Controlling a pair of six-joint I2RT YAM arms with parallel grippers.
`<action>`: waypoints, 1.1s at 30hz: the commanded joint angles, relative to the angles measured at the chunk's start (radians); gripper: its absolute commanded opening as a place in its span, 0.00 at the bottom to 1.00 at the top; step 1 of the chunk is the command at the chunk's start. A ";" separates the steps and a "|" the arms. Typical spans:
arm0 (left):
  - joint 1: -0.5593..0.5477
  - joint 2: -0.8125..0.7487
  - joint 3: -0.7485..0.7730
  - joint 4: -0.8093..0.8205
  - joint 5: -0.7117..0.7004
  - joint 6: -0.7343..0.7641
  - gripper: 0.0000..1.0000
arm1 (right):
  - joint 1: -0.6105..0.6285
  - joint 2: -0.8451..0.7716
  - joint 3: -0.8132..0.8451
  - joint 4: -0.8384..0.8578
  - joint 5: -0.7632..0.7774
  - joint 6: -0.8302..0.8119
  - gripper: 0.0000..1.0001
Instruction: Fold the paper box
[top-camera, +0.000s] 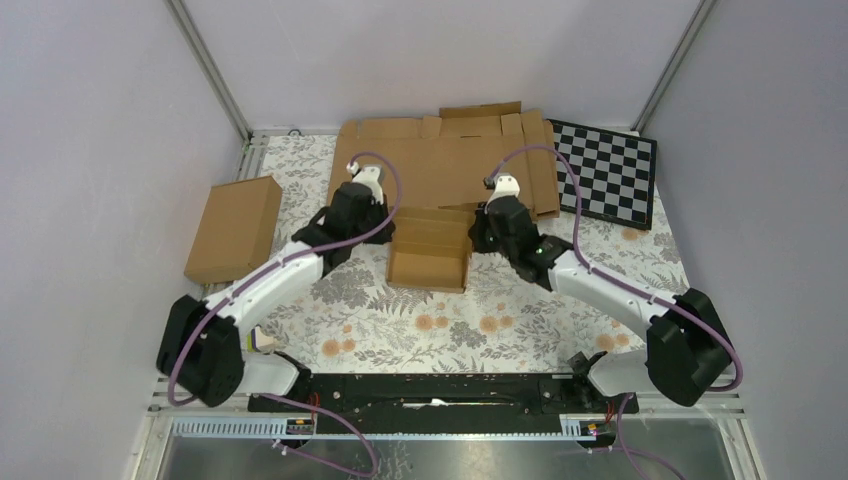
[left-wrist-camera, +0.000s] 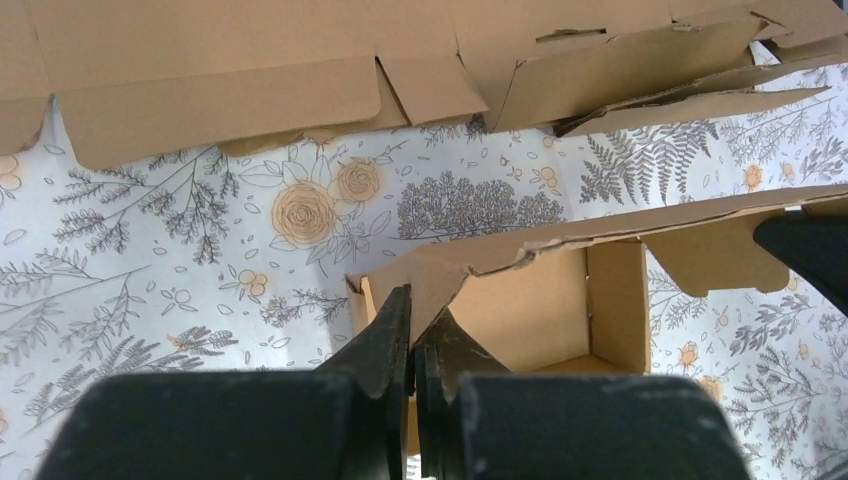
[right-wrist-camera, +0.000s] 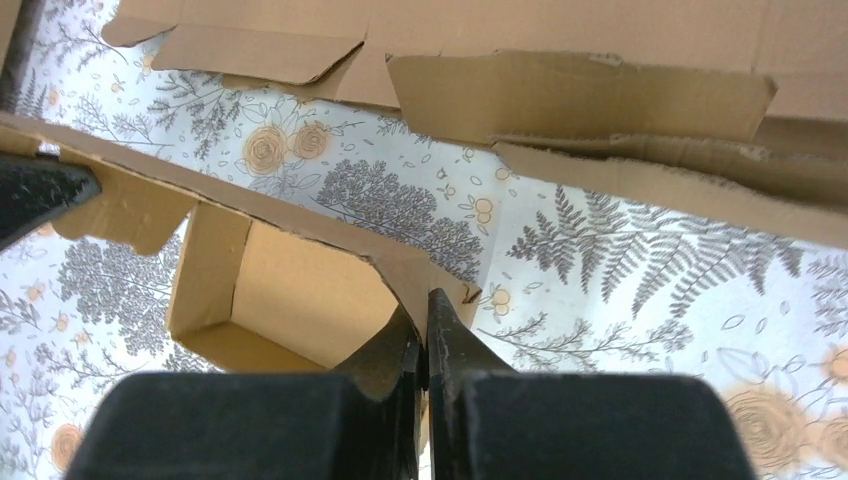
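The paper box (top-camera: 430, 250) is a small brown mailer, open at the top, in the middle of the flowered table. My left gripper (top-camera: 390, 228) is at its left side and my right gripper (top-camera: 476, 232) at its right side. In the left wrist view the left gripper (left-wrist-camera: 420, 312) is shut on the upper left corner of a box (left-wrist-camera: 540, 300) flap. In the right wrist view the right gripper (right-wrist-camera: 426, 308) is shut on the flap's opposite corner, with the box's inside (right-wrist-camera: 300, 300) to its left. The flap stretches between the two grips.
A larger closed brown carton (top-camera: 235, 228) lies at the left. Wide flat cardboard sheets (top-camera: 450, 160) lie behind the box, also seen as sheets (left-wrist-camera: 250, 70) and sheets (right-wrist-camera: 600, 90) in the wrist views. A checkerboard (top-camera: 605, 172) sits at the back right.
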 joint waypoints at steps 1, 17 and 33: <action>-0.054 -0.102 -0.147 0.294 -0.077 -0.113 0.00 | 0.071 -0.051 -0.084 0.204 0.192 0.138 0.00; -0.242 -0.182 -0.441 0.534 -0.304 -0.185 0.00 | 0.199 -0.099 -0.336 0.425 0.347 0.097 0.03; -0.310 -0.199 -0.412 0.465 -0.390 -0.034 0.00 | 0.199 -0.257 -0.089 -0.153 0.076 -0.076 1.00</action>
